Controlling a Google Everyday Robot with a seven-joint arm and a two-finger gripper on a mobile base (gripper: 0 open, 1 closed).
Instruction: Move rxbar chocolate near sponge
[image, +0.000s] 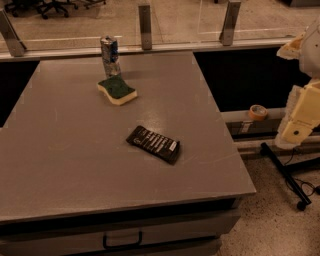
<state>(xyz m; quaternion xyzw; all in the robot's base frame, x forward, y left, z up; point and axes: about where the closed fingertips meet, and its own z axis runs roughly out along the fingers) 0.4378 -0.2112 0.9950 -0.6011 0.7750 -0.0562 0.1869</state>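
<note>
The rxbar chocolate (154, 144) is a flat black wrapper with white lettering and lies at an angle near the middle of the grey table (65, 150). The sponge (117, 90), pale yellow with a dark green top, lies further back on the table, left of the bar and well apart from it. My gripper (296, 131) is a cream-coloured part hanging at the right edge of the view. It is off the table, over the floor, far to the right of the bar, and it holds nothing that I can see.
A crushed silver-blue can (110, 55) stands just behind the sponge. A glass partition with metal posts (145, 25) runs along the table's back edge. A tape roll (258, 112) sits on a ledge to the right. A black stand leg (285, 175) lies on the floor. A drawer handle (122, 241) is below the front edge.
</note>
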